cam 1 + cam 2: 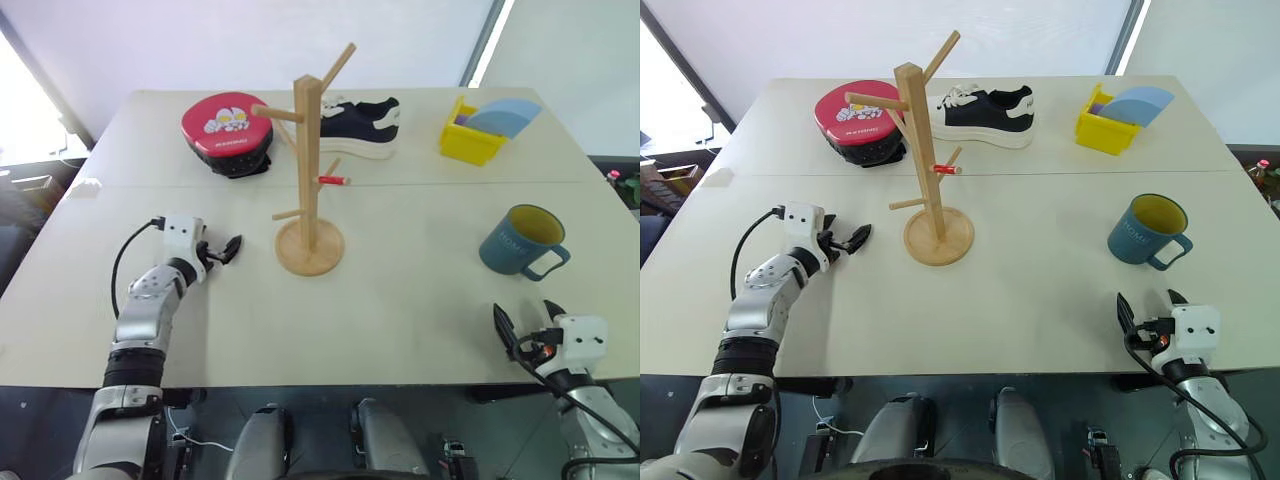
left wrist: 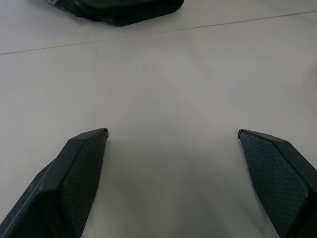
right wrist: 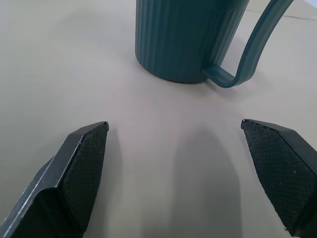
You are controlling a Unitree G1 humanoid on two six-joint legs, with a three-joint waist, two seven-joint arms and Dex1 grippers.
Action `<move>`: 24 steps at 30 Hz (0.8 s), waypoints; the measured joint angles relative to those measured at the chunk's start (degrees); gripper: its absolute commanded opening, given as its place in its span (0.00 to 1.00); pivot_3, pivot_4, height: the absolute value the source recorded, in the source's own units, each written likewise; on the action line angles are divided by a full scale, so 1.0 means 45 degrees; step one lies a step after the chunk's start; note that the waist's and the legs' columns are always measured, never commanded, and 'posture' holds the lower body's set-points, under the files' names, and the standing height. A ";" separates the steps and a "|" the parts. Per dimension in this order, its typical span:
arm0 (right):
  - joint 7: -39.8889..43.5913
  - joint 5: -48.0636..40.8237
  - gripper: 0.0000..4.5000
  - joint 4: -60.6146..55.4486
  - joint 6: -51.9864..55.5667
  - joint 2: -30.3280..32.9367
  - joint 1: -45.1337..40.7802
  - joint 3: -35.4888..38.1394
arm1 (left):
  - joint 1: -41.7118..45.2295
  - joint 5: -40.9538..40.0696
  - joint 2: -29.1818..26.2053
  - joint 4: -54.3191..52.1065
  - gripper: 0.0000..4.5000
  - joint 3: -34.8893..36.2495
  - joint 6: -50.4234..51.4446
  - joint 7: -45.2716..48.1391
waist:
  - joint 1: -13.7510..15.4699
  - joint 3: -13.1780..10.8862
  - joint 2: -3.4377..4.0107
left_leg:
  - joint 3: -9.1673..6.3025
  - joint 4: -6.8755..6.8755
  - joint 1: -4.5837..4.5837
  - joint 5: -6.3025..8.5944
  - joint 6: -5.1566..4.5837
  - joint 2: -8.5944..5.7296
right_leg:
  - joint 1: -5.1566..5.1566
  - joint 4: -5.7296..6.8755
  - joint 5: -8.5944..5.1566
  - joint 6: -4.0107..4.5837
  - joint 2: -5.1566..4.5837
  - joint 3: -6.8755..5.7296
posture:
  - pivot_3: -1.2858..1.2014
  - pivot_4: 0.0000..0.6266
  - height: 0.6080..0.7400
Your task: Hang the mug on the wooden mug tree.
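Approach to mug, both claws empty.
Our right claw (image 1: 527, 322) stands wide before the mug (image 1: 520, 240); a skewed approach could strike the handle (image 3: 257, 44) and tip it.

One mug (image 1: 521, 240), one wooden mug tree (image 1: 309, 160), one shoe (image 1: 362, 126), one yellow box (image 1: 468, 138)

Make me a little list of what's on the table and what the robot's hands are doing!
mug: upright on the table, handle toward the right, not hung
wooden mug tree: standing mid-table, pegs bare
right hand: open, empty, just short of the mug
left hand: open, empty, left of the tree
far side: red round case, sneaker, yellow box
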State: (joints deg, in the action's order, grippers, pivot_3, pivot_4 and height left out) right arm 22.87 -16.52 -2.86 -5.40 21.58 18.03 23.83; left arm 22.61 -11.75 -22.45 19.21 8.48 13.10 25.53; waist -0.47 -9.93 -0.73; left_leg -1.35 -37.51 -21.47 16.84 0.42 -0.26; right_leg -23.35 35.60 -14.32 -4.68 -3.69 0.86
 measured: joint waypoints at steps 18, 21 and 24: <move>-0.0056 0.0055 0.99 0.0166 -0.0267 -0.0004 -0.0011 -0.0002 | -0.0964 -0.0638 -0.0280 -0.1195 1.00 0.0179 0.0079 0.0870 | -0.0021 0.0002 -0.0002 | 0.0004 0.0023 0.0003 0.0000 0.0001 0.0001 | -0.0001 -0.0014 0.0000 -0.0001 0.0002 0.0003 | 0.52 0.24 0.96; -0.0131 0.0087 0.99 0.0144 -0.0264 -0.0026 0.0030 -0.0018 | -0.1779 -0.1441 -0.0751 -0.2635 1.00 0.0165 0.0523 0.2165 | -0.0036 0.0004 0.0000 | 0.0006 0.0033 0.0003 0.0000 0.0001 0.0003 | -0.0002 -0.0025 -0.0019 0.0034 -0.0002 0.0008 | 0.52 0.24 0.96; -0.0271 0.0093 0.99 0.0045 -0.0275 -0.0058 0.0163 -0.0004 | -0.3034 -0.2313 -0.1630 -0.4707 1.00 -0.0518 0.1215 0.4187 | -0.0043 0.0018 0.0024 | 0.0008 0.0058 0.0009 0.0000 0.0003 0.0003 | -0.0002 -0.0039 -0.0024 0.0045 -0.0013 0.0012 | 0.52 0.24 0.96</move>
State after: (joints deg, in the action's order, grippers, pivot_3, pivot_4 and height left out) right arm 21.65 -16.11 -2.65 -6.64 21.32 18.76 23.81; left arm 8.96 -22.16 -29.78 -1.97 6.14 18.57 44.37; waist -0.66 -9.85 -0.62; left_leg -1.31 -37.25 -21.43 16.84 0.43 -0.24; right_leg -23.36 35.42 -14.43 -4.48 -3.75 0.92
